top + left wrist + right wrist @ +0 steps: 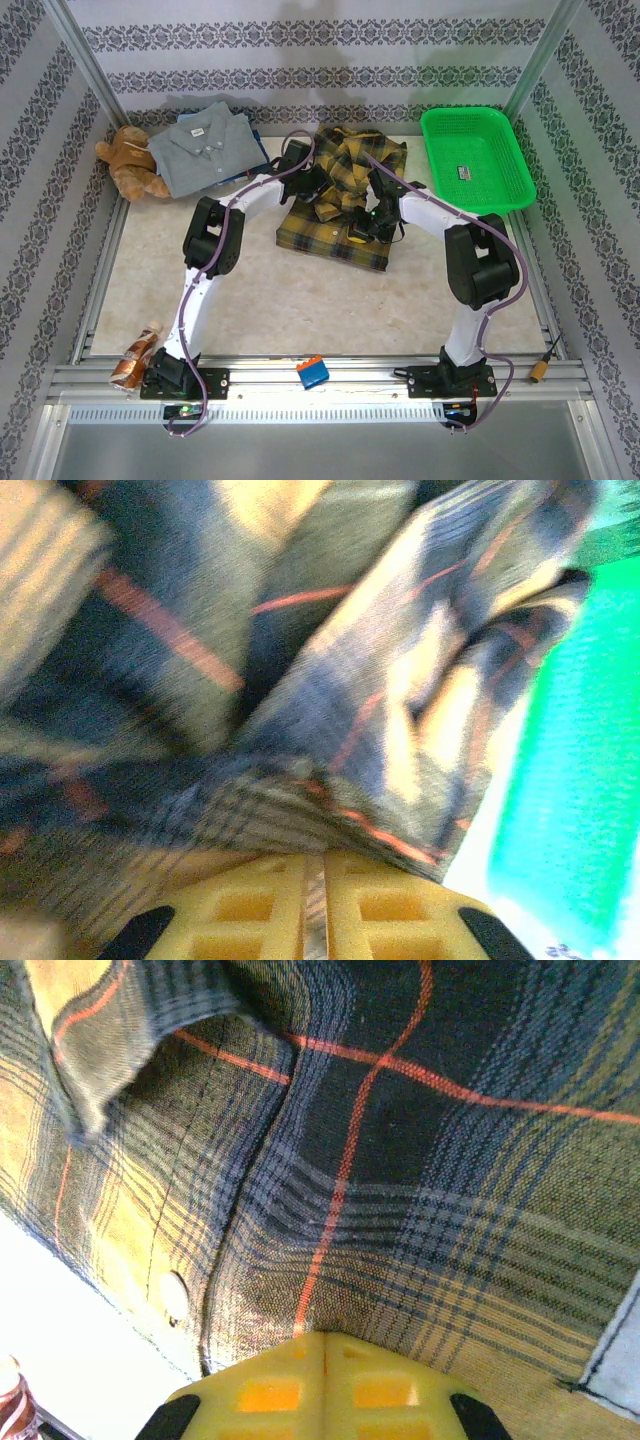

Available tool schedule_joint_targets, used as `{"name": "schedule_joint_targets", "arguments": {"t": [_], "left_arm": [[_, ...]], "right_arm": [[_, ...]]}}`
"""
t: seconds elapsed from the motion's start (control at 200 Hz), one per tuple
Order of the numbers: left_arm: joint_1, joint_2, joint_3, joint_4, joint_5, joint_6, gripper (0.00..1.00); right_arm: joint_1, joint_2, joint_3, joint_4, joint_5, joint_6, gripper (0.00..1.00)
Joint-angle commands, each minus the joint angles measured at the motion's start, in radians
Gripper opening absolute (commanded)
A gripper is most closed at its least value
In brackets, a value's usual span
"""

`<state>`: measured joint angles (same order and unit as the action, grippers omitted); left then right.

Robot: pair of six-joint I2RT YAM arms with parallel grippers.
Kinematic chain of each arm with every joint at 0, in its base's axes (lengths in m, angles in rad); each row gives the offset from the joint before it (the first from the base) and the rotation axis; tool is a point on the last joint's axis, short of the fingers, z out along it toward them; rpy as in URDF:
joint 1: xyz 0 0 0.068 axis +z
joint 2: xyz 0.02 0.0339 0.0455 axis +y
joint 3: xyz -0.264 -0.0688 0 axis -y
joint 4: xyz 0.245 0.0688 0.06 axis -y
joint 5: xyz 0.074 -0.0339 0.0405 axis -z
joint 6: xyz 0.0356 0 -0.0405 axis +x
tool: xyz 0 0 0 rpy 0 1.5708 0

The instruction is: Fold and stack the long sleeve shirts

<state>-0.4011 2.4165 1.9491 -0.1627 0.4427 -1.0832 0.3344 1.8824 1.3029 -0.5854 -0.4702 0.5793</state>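
Note:
The mustard and dark plaid shirt (335, 238) lies partly folded in the middle of the table, its upper part bunched up (350, 160). A grey shirt (203, 147) lies folded at the back left. My left gripper (327, 198) is over the plaid cloth from the left. In the left wrist view its yellow fingers (250, 905) stand almost together, and the left gripper (323, 860) holds nothing, with a strip of plaid shirt (330, 730) showing through the slit. My right gripper (368, 222) is on the shirt's right half. In the right wrist view the right gripper (323, 1336) is shut, with plaid shirt (400, 1190) puckering at its tips.
A green plastic basket (476, 158) stands at the back right and shows close by in the left wrist view (570, 770). A brown teddy bear (128, 163) sits beside the grey shirt. A snack packet (135, 352) and a small blue and orange block (312, 372) lie at the front rail.

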Motion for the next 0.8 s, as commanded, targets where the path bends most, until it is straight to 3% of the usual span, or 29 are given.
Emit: {"name": "schedule_joint_targets", "arguments": {"t": [0.0,0.145,0.235,0.34,0.41,0.535,0.794], "left_arm": [[0.018,-0.051,0.0,0.254,-0.003,-0.095,0.23],[0.046,-0.179,-0.093,0.308,0.004,-0.084,0.37],[0.048,-0.28,-0.184,0.181,-0.008,-0.024,0.49],[0.048,-0.384,-0.322,0.029,-0.062,0.048,0.5],[0.047,-0.423,-0.412,-0.004,-0.079,0.058,0.48],[0.04,-0.434,-0.484,-0.066,-0.084,0.067,0.35],[-0.026,-0.323,-0.416,-0.156,-0.049,0.053,0.21]], "right_arm": [[0.003,0.0,0.021,0.004,0.036,0.015,0.05],[0.0,0.01,0.026,0.005,0.041,0.014,0.05],[-0.003,0.02,0.04,0.012,0.038,0.017,0.06],[-0.003,0.038,0.072,0.009,0.045,0.016,0.07],[-0.007,0.053,0.093,0.002,0.053,0.017,0.08],[-0.008,0.074,0.123,0.0,0.039,0.016,0.08],[-0.007,0.078,0.11,0.005,0.041,0.024,0.07]]}}
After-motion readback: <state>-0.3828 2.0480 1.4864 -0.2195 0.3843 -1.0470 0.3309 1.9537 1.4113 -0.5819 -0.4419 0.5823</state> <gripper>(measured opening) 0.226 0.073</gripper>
